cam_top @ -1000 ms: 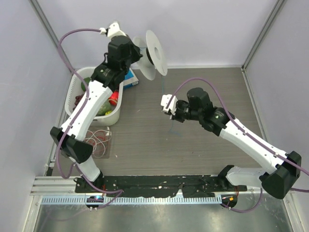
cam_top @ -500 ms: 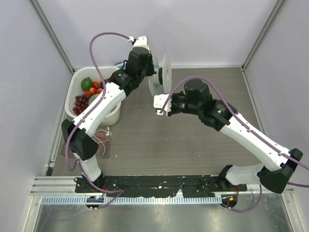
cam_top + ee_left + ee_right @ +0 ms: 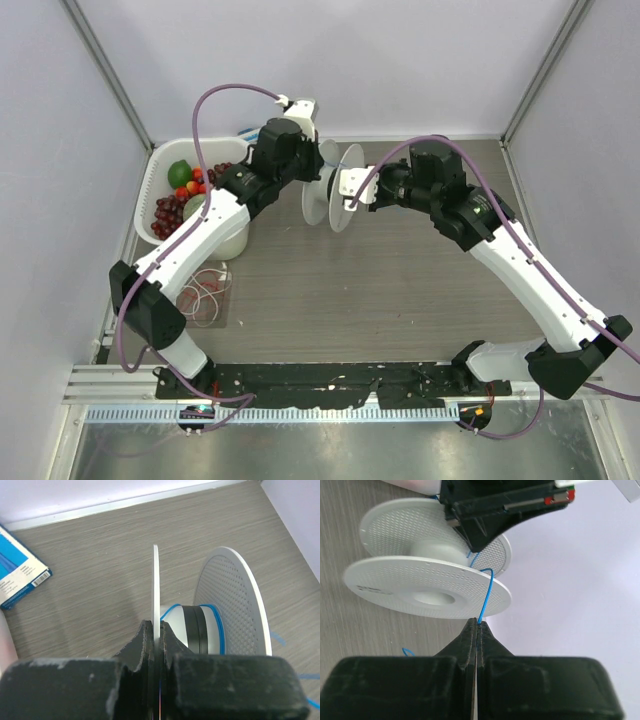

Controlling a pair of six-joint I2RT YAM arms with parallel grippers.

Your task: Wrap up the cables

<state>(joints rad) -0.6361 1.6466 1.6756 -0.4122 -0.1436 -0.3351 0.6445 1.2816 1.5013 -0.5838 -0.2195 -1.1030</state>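
Pinching blue cable (image 3: 489, 592), right gripper (image 3: 476, 623): wrist-view only.

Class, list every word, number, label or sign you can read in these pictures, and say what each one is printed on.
No text reads clearly.
On the blue box: print on its white edge strip, too blurred to read.
On the white spool: faint marks near the flange rim, too small to read.
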